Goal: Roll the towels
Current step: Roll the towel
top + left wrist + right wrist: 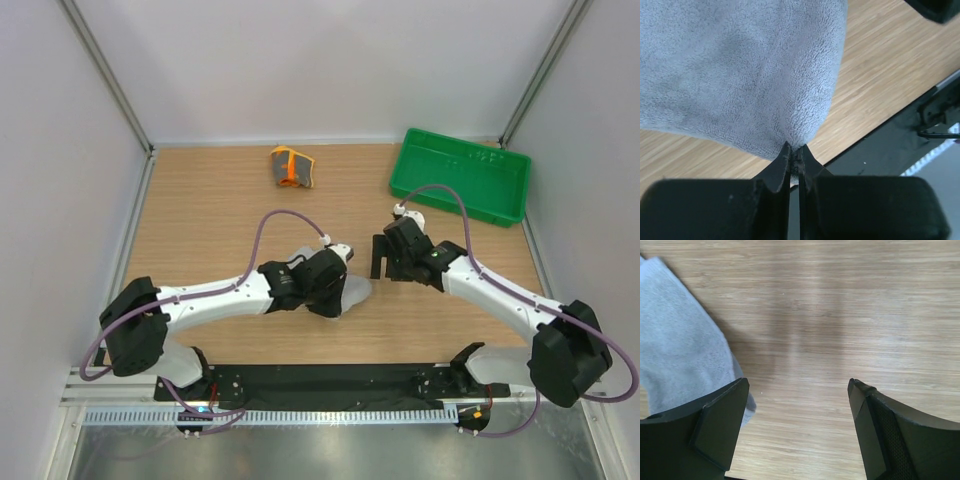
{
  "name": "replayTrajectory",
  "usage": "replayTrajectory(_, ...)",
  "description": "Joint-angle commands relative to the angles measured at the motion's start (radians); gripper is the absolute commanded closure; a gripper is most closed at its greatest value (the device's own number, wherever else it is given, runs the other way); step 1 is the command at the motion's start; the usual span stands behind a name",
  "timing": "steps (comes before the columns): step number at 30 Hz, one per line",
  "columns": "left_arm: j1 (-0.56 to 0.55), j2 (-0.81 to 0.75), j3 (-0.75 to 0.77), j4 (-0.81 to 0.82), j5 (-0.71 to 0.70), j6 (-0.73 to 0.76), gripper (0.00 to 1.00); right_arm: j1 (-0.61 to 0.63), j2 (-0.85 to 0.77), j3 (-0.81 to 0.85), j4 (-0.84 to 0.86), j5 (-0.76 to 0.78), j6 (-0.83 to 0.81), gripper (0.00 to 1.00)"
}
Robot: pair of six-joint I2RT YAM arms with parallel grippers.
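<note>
The left tool (796,152) is closed, its two fingertips pinched together on the edge of the light grey towel (740,70). In the left wrist view the cloth fans out from that pinch point, fluffy side showing. It fills most of the upper left of the view, with the wooden bench (210,220) beneath it. Seen from above, this towel lies near the middle of the bench, a little toward the near edge. It is mostly hidden under the left arm's wrist, and only pale patches show at the wrist's right side and upper left.

The right tool (797,387) stands wide open and holds nothing. Bare wood lies between its fingers. The grey towel's edge lies just beside the finger on the left of that view, partly behind it. From above, the right tool sits just to the right of the grey towel, facing the left tool.

The orange and yellow patterned towel (291,167) lies at the far side of the bench, left of centre, well apart from both tools. It looks bunched or rolled into a compact shape with grey showing on its left, though the overhead view is too small to be sure. A green tray (462,178) sits at the far right corner.
</note>
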Motion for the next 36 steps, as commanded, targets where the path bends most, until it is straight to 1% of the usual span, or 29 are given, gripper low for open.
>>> replayTrajectory(1,0.054,0.022,0.032,-0.013,0.121,-0.047,0.95,-0.002,-0.062,0.033,-0.013,0.011,-0.049,0.12)
replayTrajectory(6,0.168,0.052,-0.023,0.047,0.242,-0.081,0.96,-0.002,-0.121,0.023,-0.009,-0.050,-0.061,0.15)
replayTrajectory(11,0.231,0.080,-0.054,0.085,0.300,-0.097,0.96,-0.002,-0.174,0.003,0.028,-0.127,-0.067,0.18)
replayTrajectory(13,0.256,0.088,-0.055,0.084,0.315,-0.102,0.96,-0.002,-0.194,-0.007,0.055,-0.184,-0.070,0.19)
replayTrajectory(15,0.274,0.092,-0.061,0.084,0.322,-0.122,0.96,-0.002,-0.204,-0.018,0.082,-0.231,-0.077,0.25)
replayTrajectory(16,0.292,0.094,-0.069,0.087,0.340,-0.130,0.97,-0.001,-0.214,-0.032,0.109,-0.289,-0.078,0.28)
replayTrajectory(17,0.303,0.094,-0.074,0.093,0.351,-0.142,0.96,-0.002,-0.218,-0.040,0.126,-0.311,-0.078,0.36)
replayTrajectory(20,0.334,0.092,-0.092,0.119,0.400,-0.182,0.96,-0.001,-0.226,-0.076,0.189,-0.389,-0.071,0.50)
replayTrajectory(21,0.340,0.095,-0.095,0.122,0.404,-0.200,0.96,-0.002,-0.224,-0.086,0.207,-0.412,-0.069,0.56)
replayTrajectory(24,0.368,0.120,-0.098,0.128,0.441,-0.222,0.97,-0.001,-0.201,-0.121,0.278,-0.487,-0.058,0.66)
replayTrajectory(25,0.372,0.125,-0.097,0.128,0.452,-0.234,0.98,0.001,-0.194,-0.138,0.308,-0.506,-0.055,0.66)
replayTrajectory(26,0.374,0.128,-0.095,0.128,0.458,-0.234,0.98,0.004,-0.179,-0.144,0.321,-0.524,-0.054,0.66)
replayTrajectory(27,0.374,0.126,-0.095,0.128,0.455,-0.232,0.98,0.004,-0.174,-0.148,0.330,-0.526,-0.054,0.53)
replayTrajectory(28,0.374,0.123,-0.095,0.127,0.451,-0.226,0.99,0.005,-0.169,-0.155,0.335,-0.518,-0.054,0.43)
replayTrajectory(29,0.374,0.115,-0.100,0.121,0.441,-0.223,0.98,0.007,-0.166,-0.156,0.333,-0.497,-0.051,0.38)
replayTrajectory(30,0.374,0.109,-0.101,0.111,0.422,-0.220,0.98,0.007,-0.163,-0.158,0.332,-0.486,-0.052,0.35)
replayTrajectory(31,0.374,0.097,-0.103,0.105,0.414,-0.216,0.98,0.005,-0.163,-0.161,0.330,-0.478,-0.052,0.26)
replayTrajectory(32,0.374,0.092,-0.104,0.101,0.408,-0.213,0.98,0.005,-0.157,-0.159,0.326,-0.440,-0.049,0.19)
replayTrajectory(34,0.374,0.082,-0.112,0.098,0.403,-0.209,0.98,0.005,-0.126,-0.150,0.304,-0.408,-0.051,0.11)
replayTrajectory(36,0.374,0.077,-0.118,0.095,0.397,-0.205,0.98,0.005,-0.082,-0.145,0.304,-0.373,-0.034,0.10)
